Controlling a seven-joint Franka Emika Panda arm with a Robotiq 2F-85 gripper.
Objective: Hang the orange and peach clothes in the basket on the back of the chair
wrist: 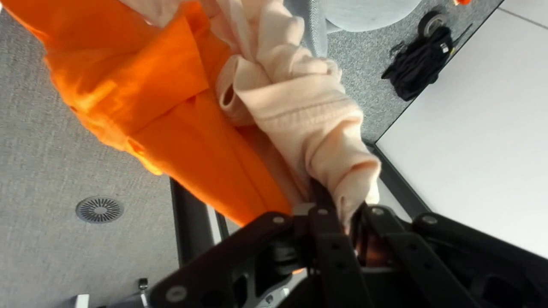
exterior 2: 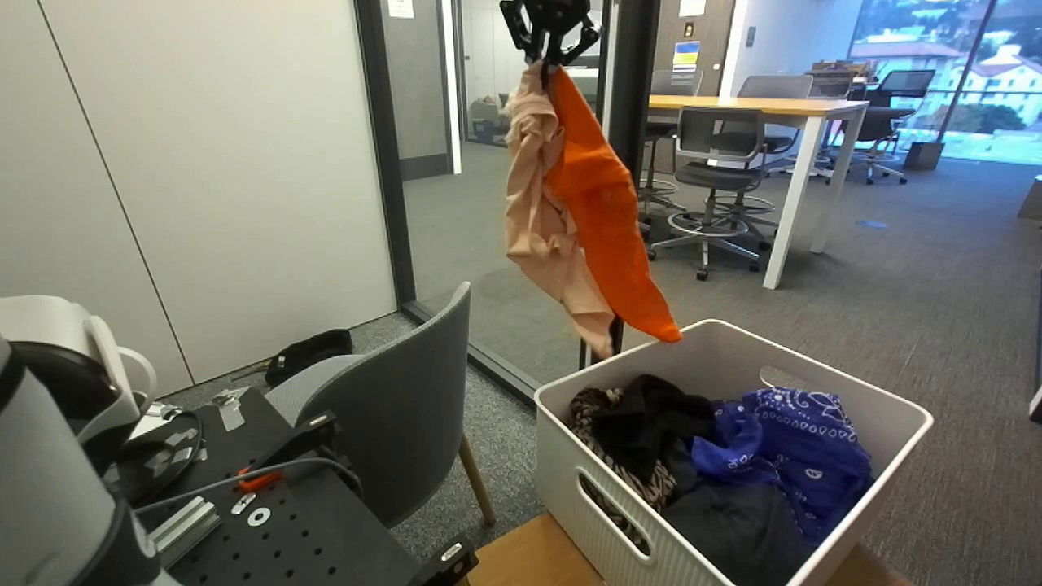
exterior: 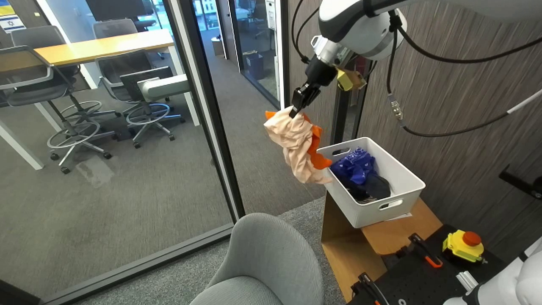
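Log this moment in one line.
gripper: holding peach garment, orange garment; both: dangling; hanging on gray chair: not yet done; white basket: blue bandana, dark clothes inside

From far off I could see a long table with a yellow wood top and white legs. Wheeled stools stood on both sides of it. In an exterior view, a glass wall with a dark frame stood on the table's near side, and a blue bin sat well to the table's right. In an exterior view, a blue and yellow picture hung behind the table, and past the table a big window showed me green trees. There, a black bundle, too hard for me to name, lay far to the table's left.
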